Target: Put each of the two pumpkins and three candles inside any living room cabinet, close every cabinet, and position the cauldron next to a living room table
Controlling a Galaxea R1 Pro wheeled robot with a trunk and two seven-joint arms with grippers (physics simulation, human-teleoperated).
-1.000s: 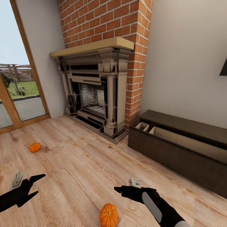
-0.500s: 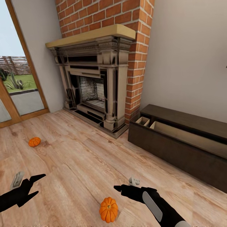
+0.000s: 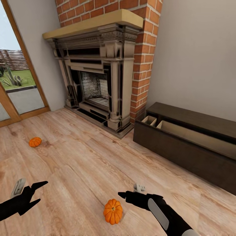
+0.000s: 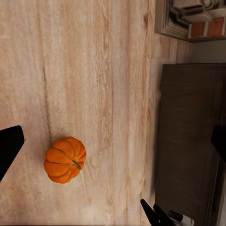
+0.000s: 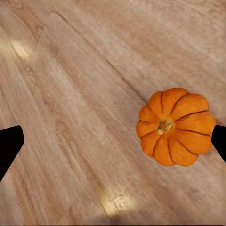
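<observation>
One orange ribbed pumpkin (image 3: pixel 113 211) lies on the wood floor just left of my right gripper (image 3: pixel 127 194). In the right wrist view the same pumpkin (image 5: pixel 175 125) sits close to one fingertip (image 5: pixel 219 141), and the jaws are spread wide and empty. The second pumpkin (image 3: pixel 35 142) lies far off to the left. My left gripper (image 3: pixel 39 191) hovers open and empty at the lower left; its wrist view looks down on the near pumpkin (image 4: pixel 65 159). The dark brown cabinet (image 3: pixel 183 154) stands at the right wall, its top open on pale compartments (image 3: pixel 150 120). The candles are out of view.
An ornate fireplace (image 3: pixel 96 82) under a brick chimney stands ahead. A glass door (image 3: pixel 16 82) with a wooden frame is at the left. Bare wood floor (image 3: pixel 82 160) stretches between the pumpkins and the cabinet.
The whole view has shifted: the camera moved closer, so fireplace, cabinet and both pumpkins sit higher in the picture. Both grippers keep the same pose and stay open.
</observation>
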